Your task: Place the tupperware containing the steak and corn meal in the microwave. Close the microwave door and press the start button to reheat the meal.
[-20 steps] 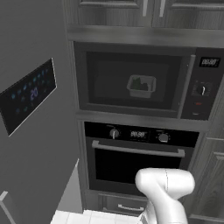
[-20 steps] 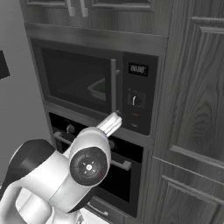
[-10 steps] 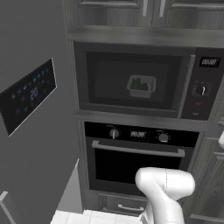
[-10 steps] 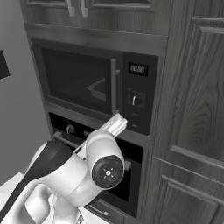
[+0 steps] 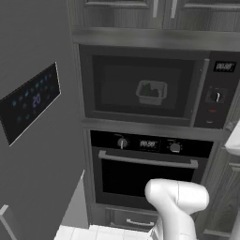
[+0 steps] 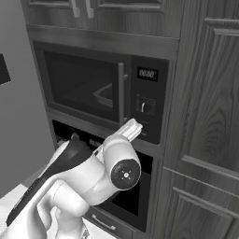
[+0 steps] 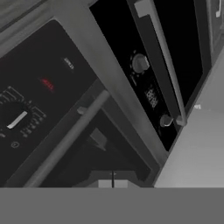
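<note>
The microwave door (image 5: 140, 84) is closed. Through its dark glass I see the tupperware (image 5: 151, 92) on the cavity floor with a green lump inside; it also shows as a pale tub (image 6: 106, 94). My gripper (image 7: 112, 180) is shut on nothing, its two tips pressed together. It hovers just below the black side panel (image 6: 147, 105), close to the vertical bar handle (image 7: 65, 142). The hand view shows the knob (image 7: 17, 119) and a small red mark (image 7: 47, 84) on that panel. My white hand (image 6: 132, 129) points up at the panel's lower edge.
Under the microwave sits the oven (image 5: 145, 173) with a long horizontal handle (image 5: 147, 160) and knobs. A fridge with a blue display (image 5: 30, 101) stands on the left. Tall dark wooden cabinet doors (image 6: 205, 116) fill the right. My elbow (image 6: 121, 170) bulks low in front of the oven.
My elbow has swung right and upward in the right base view, and the hand has edged in at the right of the left base view. The jaws have closed. The microwave is unchanged.
</note>
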Robot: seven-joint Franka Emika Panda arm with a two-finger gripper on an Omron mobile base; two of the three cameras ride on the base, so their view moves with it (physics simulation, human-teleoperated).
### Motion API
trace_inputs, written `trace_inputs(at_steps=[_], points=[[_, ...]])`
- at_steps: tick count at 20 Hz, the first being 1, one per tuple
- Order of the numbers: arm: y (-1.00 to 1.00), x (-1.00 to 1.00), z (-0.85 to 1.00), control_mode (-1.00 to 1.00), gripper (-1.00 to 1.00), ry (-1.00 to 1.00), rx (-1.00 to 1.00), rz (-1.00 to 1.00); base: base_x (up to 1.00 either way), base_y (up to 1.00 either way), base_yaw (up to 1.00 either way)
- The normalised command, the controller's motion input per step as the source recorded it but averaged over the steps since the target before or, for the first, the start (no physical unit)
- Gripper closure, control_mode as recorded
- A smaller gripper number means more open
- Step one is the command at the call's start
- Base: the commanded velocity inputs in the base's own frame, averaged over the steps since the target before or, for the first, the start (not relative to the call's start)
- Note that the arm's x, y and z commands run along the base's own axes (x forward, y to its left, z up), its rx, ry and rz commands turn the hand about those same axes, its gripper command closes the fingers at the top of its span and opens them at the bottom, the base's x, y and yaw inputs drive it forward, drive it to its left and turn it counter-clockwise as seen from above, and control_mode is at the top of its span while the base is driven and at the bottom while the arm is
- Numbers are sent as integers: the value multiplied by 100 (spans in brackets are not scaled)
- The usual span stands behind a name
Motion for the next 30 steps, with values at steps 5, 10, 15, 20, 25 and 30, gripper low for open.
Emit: trace_inputs(at_steps=[5,10,15,20,25,30], points=[[-14,27,-23,-100,100,0,0,0,0,0,0],[-13,26,-25,-100,100,0,0,0,0,0,0],[-10,31,-22,-100,100,0,0,0,0,0,0],[-6,34,-19,-100,100,0,0,0,0,0,0],[-11,31,-16,-100,100,0,0,0,0,0,0],[-17,27,-20,-100,100,0,0,-1,0,0,0]])
